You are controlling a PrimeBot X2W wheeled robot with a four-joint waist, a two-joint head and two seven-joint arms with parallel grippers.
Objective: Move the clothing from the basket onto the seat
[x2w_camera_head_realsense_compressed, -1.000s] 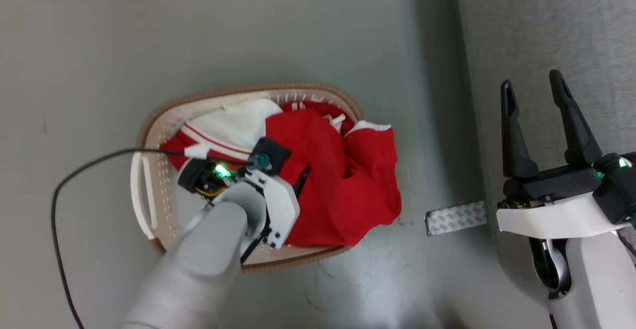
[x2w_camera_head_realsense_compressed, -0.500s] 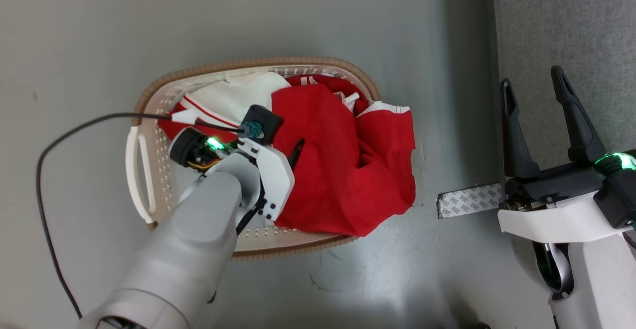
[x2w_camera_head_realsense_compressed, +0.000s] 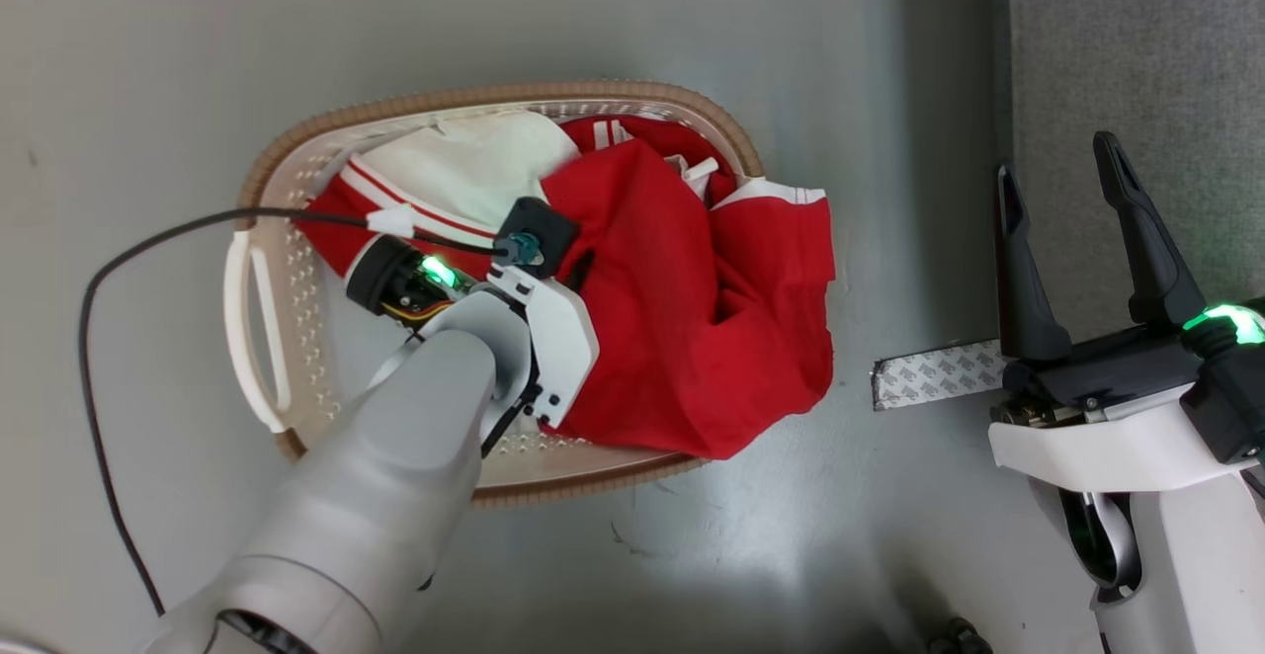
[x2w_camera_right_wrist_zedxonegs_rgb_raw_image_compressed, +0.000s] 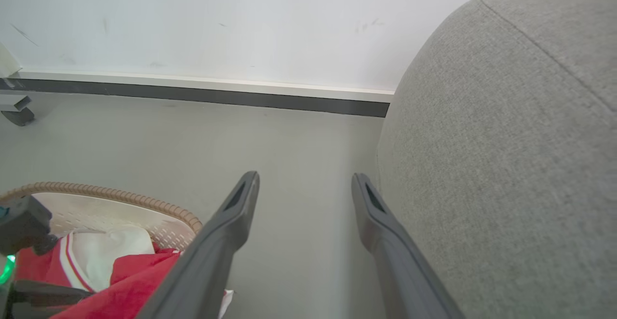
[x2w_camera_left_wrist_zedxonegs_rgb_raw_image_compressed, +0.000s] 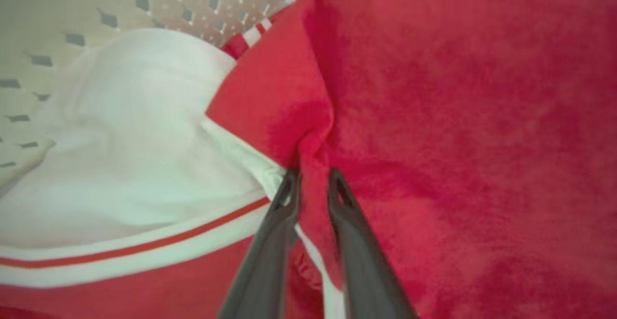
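We see our left end effector point(x2w_camera_left_wrist_zedxonegs_rgb_raw_image_compressed: 313, 180) down in the basket point(x2w_camera_head_realsense_compressed: 326, 130), its fingers clamped on a fold of the red clothing point(x2w_camera_head_realsense_compressed: 692, 318). The clothing lies heaped in the basket on the floor point(x2w_camera_head_realsense_compressed: 593, 12), one part spilling over the rim. Our right end effector point(x2w_camera_head_realsense_compressed: 1056, 162) hovers with fingers spread apart, just beside the grey seat point(x2w_camera_right_wrist_zedxonegs_rgb_raw_image_compressed: 506, 140).

The clothing point(x2w_camera_head_realsense_compressed: 682, 308) lies in the basket point(x2w_camera_head_realsense_compressed: 474, 99), left of the seat point(x2w_camera_head_realsense_compressed: 1137, 41).

Bright even light; glare on floor point(x2w_camera_head_realsense_compressed: 751, 535); shadow beside seat point(x2w_camera_head_realsense_compressed: 1137, 61); close-up clothing point(x2w_camera_left_wrist_zedxonegs_rgb_raw_image_compressed: 458, 116) blurred.
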